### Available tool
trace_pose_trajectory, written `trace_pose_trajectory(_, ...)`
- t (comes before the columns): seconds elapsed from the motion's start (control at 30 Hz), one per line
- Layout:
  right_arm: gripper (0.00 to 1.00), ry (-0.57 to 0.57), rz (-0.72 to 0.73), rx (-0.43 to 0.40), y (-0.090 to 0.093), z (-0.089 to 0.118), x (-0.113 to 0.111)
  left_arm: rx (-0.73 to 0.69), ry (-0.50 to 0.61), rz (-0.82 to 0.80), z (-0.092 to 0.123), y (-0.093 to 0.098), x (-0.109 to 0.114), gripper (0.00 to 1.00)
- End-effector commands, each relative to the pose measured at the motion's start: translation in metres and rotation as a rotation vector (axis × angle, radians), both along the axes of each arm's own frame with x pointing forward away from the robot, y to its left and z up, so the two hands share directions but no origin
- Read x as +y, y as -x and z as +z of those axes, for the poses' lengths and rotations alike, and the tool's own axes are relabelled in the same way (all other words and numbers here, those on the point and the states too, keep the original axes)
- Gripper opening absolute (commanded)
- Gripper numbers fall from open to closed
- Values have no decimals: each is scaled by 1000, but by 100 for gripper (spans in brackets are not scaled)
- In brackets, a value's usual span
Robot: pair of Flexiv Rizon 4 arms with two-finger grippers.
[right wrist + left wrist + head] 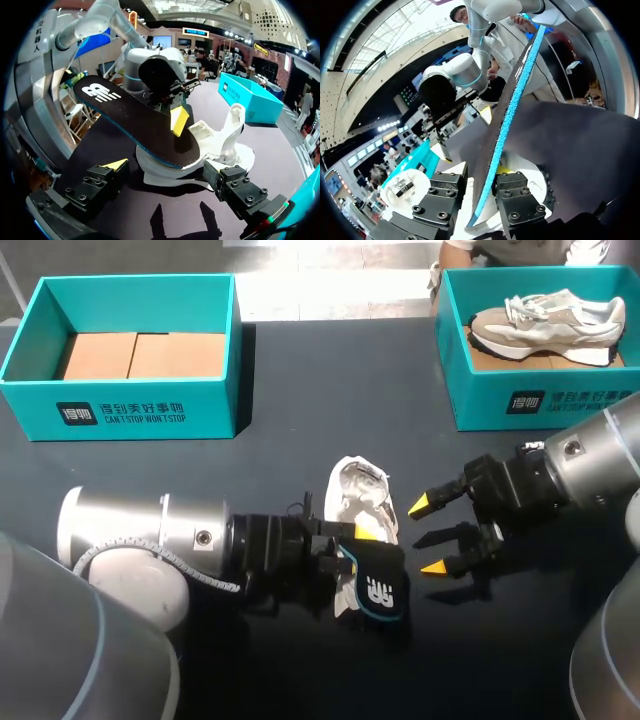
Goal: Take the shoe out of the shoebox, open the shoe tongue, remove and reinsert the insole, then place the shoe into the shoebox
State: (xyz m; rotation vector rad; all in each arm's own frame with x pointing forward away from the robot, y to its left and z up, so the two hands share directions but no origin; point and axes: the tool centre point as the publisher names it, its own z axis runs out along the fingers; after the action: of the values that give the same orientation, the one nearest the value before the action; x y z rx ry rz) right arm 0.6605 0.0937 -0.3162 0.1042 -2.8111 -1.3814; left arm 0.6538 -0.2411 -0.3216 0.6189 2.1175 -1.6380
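Left jaws: clamped on the black insole [378, 585], which is held on edge over the near end of the white shoe [360, 495]; the left arm [150, 535] lies along the near left of the desk [270, 470].
Right jaws: spread wide and gripping nothing, just beside the insole and shoe on their right; the right arm [590, 455] enters from the desk's right edge.
Shoe: the white shoe rests on the desk's middle, its near end hidden under the insole.
Boxes: the left shoebox [120, 410], teal, sits at the far left corner with brown cardboard [140, 355] inside; the right shoebox [480, 390], at the far right corner, holds a second shoe [550, 320].
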Motion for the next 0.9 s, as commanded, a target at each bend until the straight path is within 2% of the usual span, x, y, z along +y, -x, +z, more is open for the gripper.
trace_pose_trajectory(0.03,100,4,-2,-1,0,0,2,-4,-8,21,6,11,1,30)
trace_pose_trajectory(0.27,100,4,-2,-1,0,0,2,6,-13,25,9,16,-1,24)
trace_pose_trajectory(0.37,100,4,-2,-1,0,0,2,2,-10,26,9,15,-1,0)
trace_pose_trajectory(0.57,100,4,-2,-1,0,0,2,1,9,13,3,9,0,0)
trace_pose_trajectory(0.9,100,4,-2,-1,0,0,2,19,26,17,-13,-11,4,0)
